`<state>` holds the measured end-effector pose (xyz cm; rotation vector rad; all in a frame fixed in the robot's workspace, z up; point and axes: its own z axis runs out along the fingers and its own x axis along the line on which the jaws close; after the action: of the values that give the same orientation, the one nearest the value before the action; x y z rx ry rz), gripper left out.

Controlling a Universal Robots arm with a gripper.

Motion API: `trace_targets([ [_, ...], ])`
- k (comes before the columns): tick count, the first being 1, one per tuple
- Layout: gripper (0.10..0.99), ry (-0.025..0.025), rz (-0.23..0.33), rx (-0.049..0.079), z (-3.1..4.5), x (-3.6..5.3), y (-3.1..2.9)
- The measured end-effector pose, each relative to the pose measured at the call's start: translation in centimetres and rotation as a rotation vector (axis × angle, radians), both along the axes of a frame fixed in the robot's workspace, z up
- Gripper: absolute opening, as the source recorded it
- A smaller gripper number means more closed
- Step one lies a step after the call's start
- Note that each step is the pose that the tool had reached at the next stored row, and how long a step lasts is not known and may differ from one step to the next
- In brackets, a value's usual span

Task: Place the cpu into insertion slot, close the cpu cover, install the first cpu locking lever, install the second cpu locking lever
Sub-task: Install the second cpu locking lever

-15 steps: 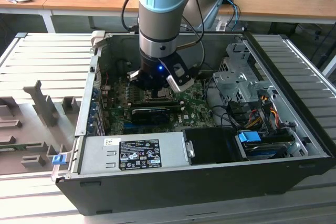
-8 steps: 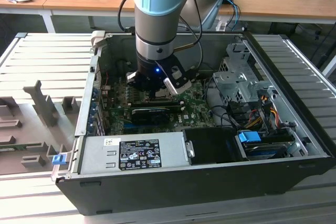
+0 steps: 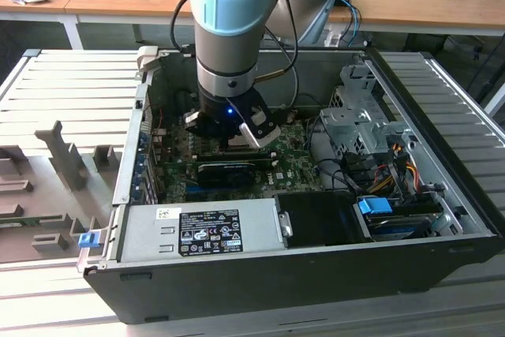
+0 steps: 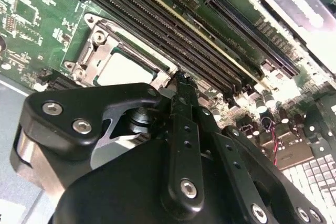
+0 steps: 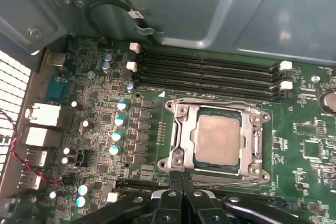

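Observation:
The cpu (image 5: pixel 218 139) lies flat in the insertion slot (image 5: pixel 261 174) on the green board, its pale metal top showing. Around it the silvery cpu cover (image 5: pixel 180 132) rests down as a frame. In the first wrist view my gripper (image 5: pixel 181 178) is shut, with its two black fingers pressed together and their tips at the socket's near edge, beside a corner screw; nothing shows between them. The second wrist view has the gripper (image 4: pixel 181 80) just beside the cpu (image 4: pixel 123 70). In the exterior view the gripper (image 3: pixel 229 138) is low inside the open computer case.
Long black memory slots (image 5: pixel 210 72) run beside the socket, with the grey case wall (image 5: pixel 184 3) behind them. A black card (image 3: pixel 229 170), the power supply (image 3: pixel 201 230), a metal drive cage (image 3: pixel 355 116) and cables (image 3: pixel 387 171) crowd the case around the arm.

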<state>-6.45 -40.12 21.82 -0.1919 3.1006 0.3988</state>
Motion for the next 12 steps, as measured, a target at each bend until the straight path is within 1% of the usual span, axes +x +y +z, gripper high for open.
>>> trace_targets([
  [1,0.106,0.0000,0.005,0.006,-0.30,-0.08,-0.01],
  [2,0.106,0.0001,0.006,0.014,-0.45,-0.12,-0.16],
  [4,0.106,-0.0001,0.006,0.028,-0.53,-0.15,-0.49],
  [5,0.106,-0.0001,0.006,0.039,-0.55,-0.18,-0.69],
  [9,0.106,-0.0002,0.006,0.094,-0.58,-0.20,-1.47],
  [11,0.106,-0.0003,0.006,0.112,-0.58,-0.33,-1.84],
  [12,0.106,-0.0004,0.006,0.115,-0.61,-0.41,-1.97],
])
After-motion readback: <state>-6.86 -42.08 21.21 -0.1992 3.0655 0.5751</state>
